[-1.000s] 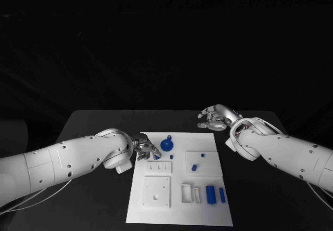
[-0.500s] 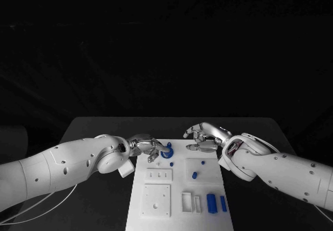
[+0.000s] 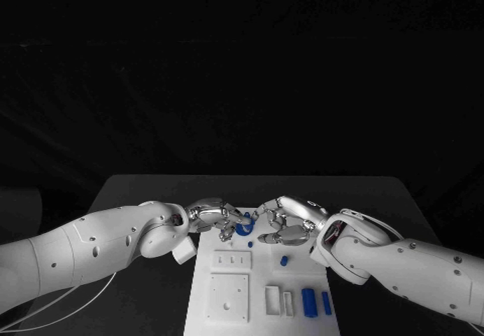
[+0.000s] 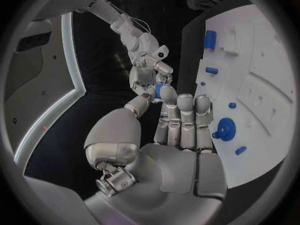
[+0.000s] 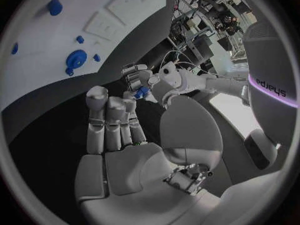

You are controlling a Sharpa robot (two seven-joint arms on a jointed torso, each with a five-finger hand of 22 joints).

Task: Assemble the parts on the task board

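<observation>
Both white arms reach in over the far half of the task board and meet above its far end. The left hand comes in over the board's left edge and the right hand over its right half, fingertips turned toward each other and almost touching. In each wrist view the hand's own long fingers stand straight and side by side, with the thumb off to one side. A small blue part sits right at the meeting fingertips. The left hand grips it.

At the board's near right corner, two blue parts lie side by side next to a white slotted block. Further in lies a short blue peg, and a round blue part rests on the board's far portion, below the hands. The board lies along the middle of the black desk; beyond the desk's far edge the room is dark.
</observation>
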